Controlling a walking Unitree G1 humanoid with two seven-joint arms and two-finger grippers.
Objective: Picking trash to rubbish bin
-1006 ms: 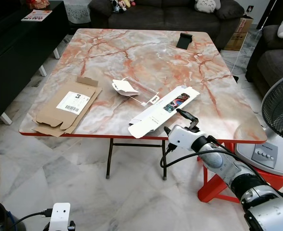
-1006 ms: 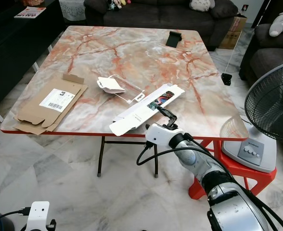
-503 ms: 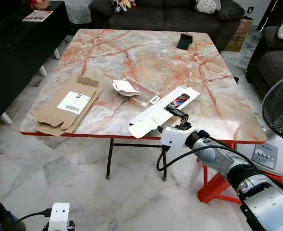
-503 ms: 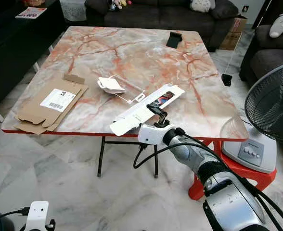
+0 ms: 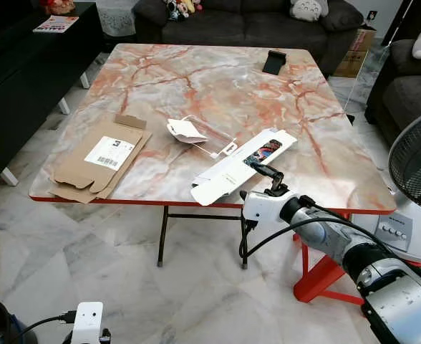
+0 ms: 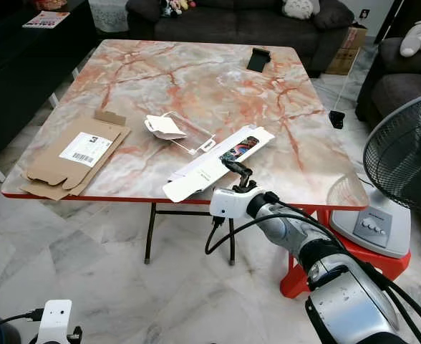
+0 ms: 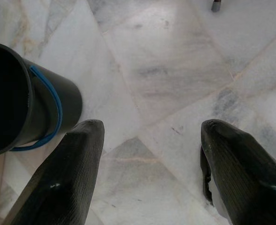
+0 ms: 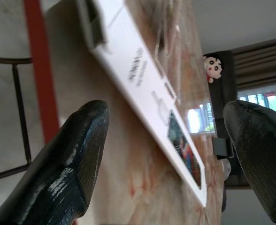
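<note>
The right gripper [image 5: 265, 172] is reaching over the near edge of the orange-veined marble-pattern table with the red rim [image 5: 218, 86], its two black fingers spread wide apart and gripping nothing. It is hovering at the middle of the near long side of the long flat white cardboard package with a colourful printed window [image 5: 243, 165]; whether a fingertip is touching the card cannot be told. In the right wrist view the package [image 8: 147, 89] is running diagonally between the two fingers [image 8: 77, 159], and its dark print is too blurred to read.

That package is lying aslant near the near edge, toward the right corner, with its left end overhanging the rim. Just beyond it, toward the table's middle, a clear plastic blister tray with a white card flap [image 5: 196, 134] is resting. A flattened brown cardboard box with a white barcode label [image 5: 96, 158] is sitting at the near left corner; the label's text is illegible.

The left gripper [image 7: 147, 154] is hanging low over the pale marble floor tiles [image 7: 175, 70], fingers wide apart and empty, beside a black round bucket with a blue handle [image 7: 30, 98].
</note>
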